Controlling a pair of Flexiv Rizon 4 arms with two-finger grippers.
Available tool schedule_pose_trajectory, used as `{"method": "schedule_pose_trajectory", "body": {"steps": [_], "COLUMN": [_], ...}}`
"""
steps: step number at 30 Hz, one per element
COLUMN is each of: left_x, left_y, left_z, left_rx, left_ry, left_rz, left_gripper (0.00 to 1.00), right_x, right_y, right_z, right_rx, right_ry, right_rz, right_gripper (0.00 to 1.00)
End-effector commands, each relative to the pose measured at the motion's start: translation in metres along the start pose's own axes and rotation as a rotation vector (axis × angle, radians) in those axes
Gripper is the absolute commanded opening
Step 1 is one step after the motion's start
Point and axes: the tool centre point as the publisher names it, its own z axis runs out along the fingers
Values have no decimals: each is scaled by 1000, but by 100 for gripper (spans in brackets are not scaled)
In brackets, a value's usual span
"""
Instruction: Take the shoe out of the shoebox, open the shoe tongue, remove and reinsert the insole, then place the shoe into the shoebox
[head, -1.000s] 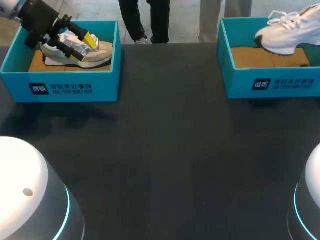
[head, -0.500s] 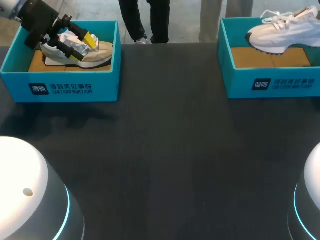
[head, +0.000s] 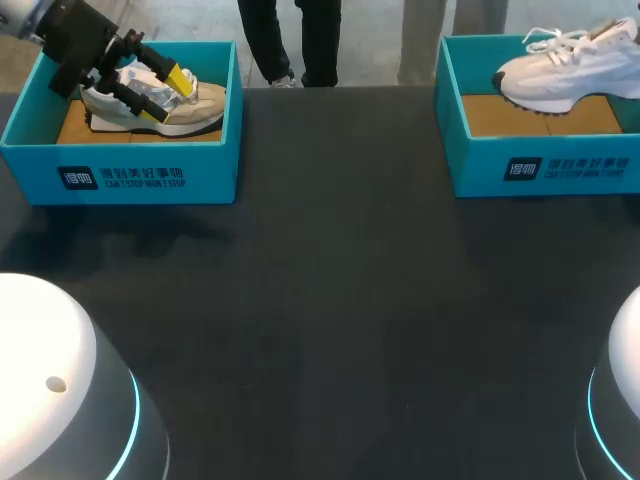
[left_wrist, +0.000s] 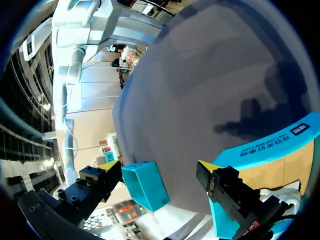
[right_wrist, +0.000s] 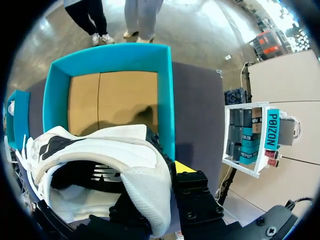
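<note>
1. As I judge it, the step in hand is the first one: taking the shoe out of the shoebox. The white shoe hangs above the right shoebox, clear of its brown cardboard floor, with the toe pointing toward the middle of the table.
2. My right pincer is closed on the heel rim of this shoe, with one finger outside and the other, it seems, inside the opening. The arm itself does not show in the head view.
3. The next move, I think, is to carry the shoe over the near wall of the box and set it sole down on the table. The sole must pass above that wall. The grip is only at the heel, so the toe may swing or sag.
4. My left pincer is over the beige shoe, which lies in the left shoebox with white paper in it. It is open and does not have hold of that shoe.
5. The two boxes stand well apart at the far corners of the table.
</note>
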Motion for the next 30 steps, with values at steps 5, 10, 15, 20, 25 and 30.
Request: {"method": "schedule_pose_trajectory", "body": {"steps": [5,10,15,20,25,30], "left_x": [0,0,0,0,0,0], "left_y": [0,0,0,0,0,0], "left_z": [0,0,0,0,0,0], "left_rx": [0,0,0,0,0,0], "left_ry": [3,3,3,3,3,3], "left_rz": [0,0,0,0,0,0], "left_gripper": [100,100,100,100,100,100], "right_x": [-1,-1,-1,-2,-5,-3], "right_y": [0,0,0,3,5,9], "right_z": [-2,-2,-2,1,6,9], "right_rx": [0,0,0,0,11,15], "right_ry": [1,1,1,-2,7,20], "right_rz": [0,0,0,4,31,51], "right_gripper": [0,0,0,0,0,0]}}
